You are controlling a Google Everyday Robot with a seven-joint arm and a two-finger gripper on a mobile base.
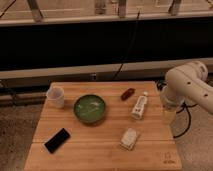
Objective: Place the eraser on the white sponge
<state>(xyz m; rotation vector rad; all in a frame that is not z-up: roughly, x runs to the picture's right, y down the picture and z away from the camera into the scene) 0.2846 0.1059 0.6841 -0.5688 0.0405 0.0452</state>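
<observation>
The eraser (57, 140), a flat black block, lies on the wooden table (100, 155) near its front left corner. The white sponge (129, 138) lies at the front right of the middle, well apart from the eraser. The white robot arm (189, 84) reaches in from the right. My gripper (169, 113) hangs at the arm's end by the table's right edge, level with the bottle, far from the eraser and to the upper right of the sponge. It holds nothing that I can see.
A green bowl (90, 108) sits mid-table. A white cup (56, 96) stands at the back left. A white bottle (140, 105) lies right of the bowl, and a small red-brown object (128, 93) lies behind it. Black cables (125, 55) hang behind the table.
</observation>
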